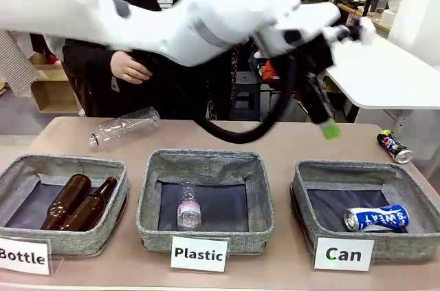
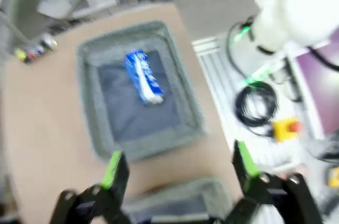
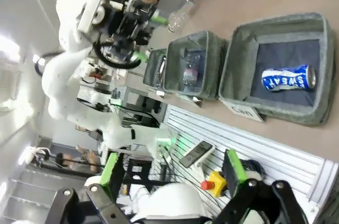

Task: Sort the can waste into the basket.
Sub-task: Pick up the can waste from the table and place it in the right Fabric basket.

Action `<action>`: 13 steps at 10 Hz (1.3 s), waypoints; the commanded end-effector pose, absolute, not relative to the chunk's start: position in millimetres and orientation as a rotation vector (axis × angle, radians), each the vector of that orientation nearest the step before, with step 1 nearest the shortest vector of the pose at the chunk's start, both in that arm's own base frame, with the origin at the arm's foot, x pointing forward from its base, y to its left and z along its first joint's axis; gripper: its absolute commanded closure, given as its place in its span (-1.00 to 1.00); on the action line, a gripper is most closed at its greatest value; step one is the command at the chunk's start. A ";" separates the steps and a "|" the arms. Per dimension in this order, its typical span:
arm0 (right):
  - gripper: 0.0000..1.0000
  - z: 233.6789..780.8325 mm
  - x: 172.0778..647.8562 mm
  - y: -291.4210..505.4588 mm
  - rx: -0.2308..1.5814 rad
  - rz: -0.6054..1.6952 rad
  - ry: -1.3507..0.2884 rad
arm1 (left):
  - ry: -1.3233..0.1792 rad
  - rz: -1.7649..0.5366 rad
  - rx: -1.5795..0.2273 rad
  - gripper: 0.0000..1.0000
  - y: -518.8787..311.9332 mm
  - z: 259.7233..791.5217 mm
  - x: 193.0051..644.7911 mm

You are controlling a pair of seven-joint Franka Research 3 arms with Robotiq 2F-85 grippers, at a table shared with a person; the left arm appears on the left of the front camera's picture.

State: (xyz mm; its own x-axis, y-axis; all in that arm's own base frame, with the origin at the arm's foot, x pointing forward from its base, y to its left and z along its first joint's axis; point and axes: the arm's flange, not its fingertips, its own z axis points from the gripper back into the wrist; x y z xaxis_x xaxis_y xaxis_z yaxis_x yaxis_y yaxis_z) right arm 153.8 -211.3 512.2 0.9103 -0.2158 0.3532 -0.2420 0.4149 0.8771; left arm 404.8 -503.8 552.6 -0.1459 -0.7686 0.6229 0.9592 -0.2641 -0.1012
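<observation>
A blue and white can (image 1: 377, 218) with "SWEAT" lettering lies on its side in the grey basket (image 1: 357, 167) carded "Can" at the right. A black can (image 1: 394, 146) lies on the table behind that basket. My left arm reaches across from the left, and its gripper (image 1: 326, 122) hangs open and empty above the basket's back edge. In the blurred left wrist view the open left gripper (image 2: 179, 163) looks down on the blue can (image 2: 143, 75) in the basket (image 2: 85, 91). The right gripper (image 3: 170, 167) is open and empty, off the table's near side, facing the basket (image 3: 238, 60) and can (image 3: 286, 79).
The middle basket (image 1: 155, 195) carded "Plastic" holds a small clear bottle (image 1: 188, 206). The left basket (image 1: 113, 198) carded "Bottle" holds two brown bottles (image 1: 75, 203). A clear plastic bottle (image 1: 124, 128) lies on the table at the back left. A person (image 1: 130, 67) stands at the far side.
</observation>
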 end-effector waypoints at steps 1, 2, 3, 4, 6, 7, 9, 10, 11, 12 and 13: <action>-1.00 517.9 193.7 -178.5 1.186 -0.033 -0.405 | -0.329 -1.637 -0.838 -1.00 -386.2 577.6 375.8; -1.00 520.7 212.0 -157.3 1.197 -0.032 -0.388 | -0.306 -1.606 -0.922 -1.00 -345.5 582.3 370.2; -1.00 524.0 227.3 -130.2 1.219 -0.002 -0.362 | -0.356 -1.550 -0.936 -1.00 -306.9 584.0 367.2; -1.00 525.0 244.7 -100.4 1.206 0.015 -0.348 | -0.353 -1.511 -1.039 -1.00 -263.5 586.6 364.2; -1.00 518.2 267.2 -39.7 1.159 0.076 -0.285 | -0.453 -1.343 -1.117 -1.00 -149.2 585.5 355.8; -1.00 516.7 275.5 -19.2 1.176 0.057 -0.267 | -0.505 -1.219 -1.159 -1.00 -93.5 574.7 359.0; -1.00 518.4 291.4 9.8 1.324 -0.003 -0.189 | -0.538 -0.960 -1.300 -1.00 -2.6 531.5 376.0; -1.00 516.3 301.4 20.0 1.397 -0.077 -0.109 | -0.578 -0.804 -1.386 -1.00 39.4 497.6 387.9; -1.00 509.3 308.7 27.3 1.440 -0.112 -0.048 | -0.608 -0.624 -1.400 -1.00 74.1 467.4 396.4; -1.00 500.4 316.6 30.4 1.480 -0.136 -0.029 | -0.626 -0.421 -1.341 -1.00 108.1 438.4 401.8; -1.00 494.3 324.8 28.7 1.519 -0.133 -0.048 | -0.643 -0.323 -1.347 -1.00 141.3 416.8 399.7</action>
State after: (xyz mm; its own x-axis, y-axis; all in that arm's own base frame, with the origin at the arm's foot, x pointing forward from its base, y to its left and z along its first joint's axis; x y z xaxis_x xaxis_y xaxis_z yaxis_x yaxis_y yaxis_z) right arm 327.7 21.7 500.5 0.9954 -0.0868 -0.0411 0.0500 0.1022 0.9935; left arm 389.7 139.7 411.3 0.7808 0.0262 0.6242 0.6068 0.2059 -0.7677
